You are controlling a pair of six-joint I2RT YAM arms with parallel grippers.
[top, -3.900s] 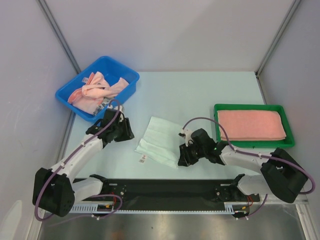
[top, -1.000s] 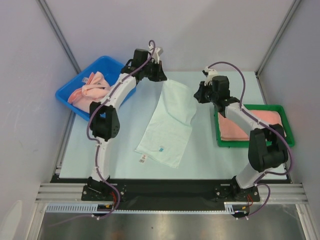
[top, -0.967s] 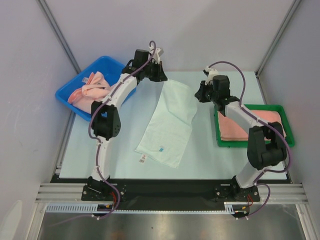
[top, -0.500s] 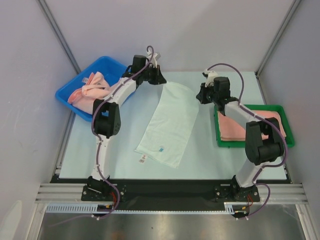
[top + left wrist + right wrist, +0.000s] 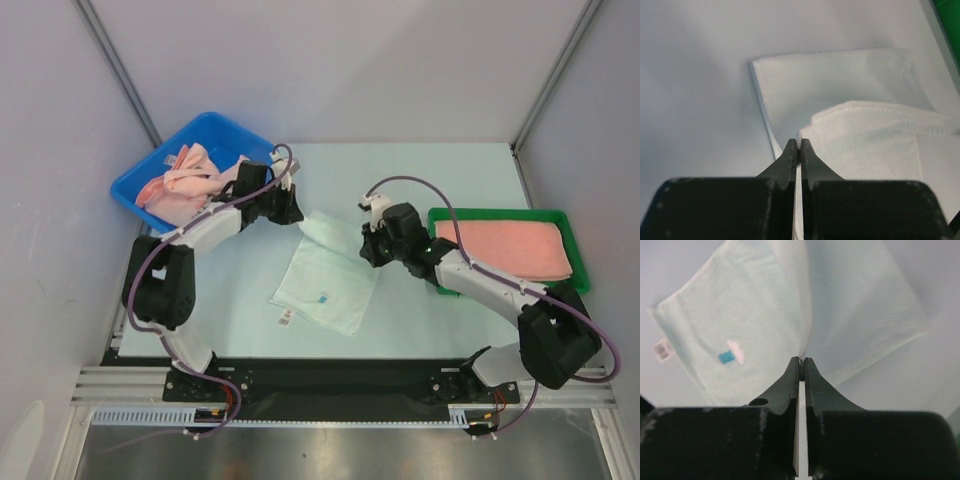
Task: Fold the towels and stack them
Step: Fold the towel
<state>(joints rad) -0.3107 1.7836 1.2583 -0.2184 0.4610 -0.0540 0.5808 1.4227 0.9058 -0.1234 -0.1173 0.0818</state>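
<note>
While both arms reach in over the table (image 5: 440, 180), the pale mint towel (image 5: 325, 285) lies near its middle, flat along its near part. Its far edge is lifted off the surface.

Left gripper (image 5: 296, 217): at the towel's far-left corner. In the left wrist view the jaws are pressed together, with a stitched hem of the raised layer caught at their tips. A second, flat layer of the same cloth shows beyond and below that hem.

Right gripper (image 5: 368, 250): at the towel's far-right corner, level with the other one. In the right wrist view the jaws are closed, tips together, and a fold of the cloth runs straight into them. Cloth spreads away on both sides of that fold.

Between the two grippers the held edge hangs slack over the flat part.

A small blue label (image 5: 324, 298) sits on the towel's upper face, toward its near edge. A white barcode tag (image 5: 286, 318) sticks out at the near-left corner.

Left of the towel and farther back stands a blue bin (image 5: 135, 195), holding crumpled salmon-pink towels (image 5: 190, 178); the towel and the bin are apart.

Right of the towel stands a green tray (image 5: 500, 213) with one folded salmon-pink towel (image 5: 505, 250) lying flat inside. The right forearm crosses the tray's near-left corner.
</note>
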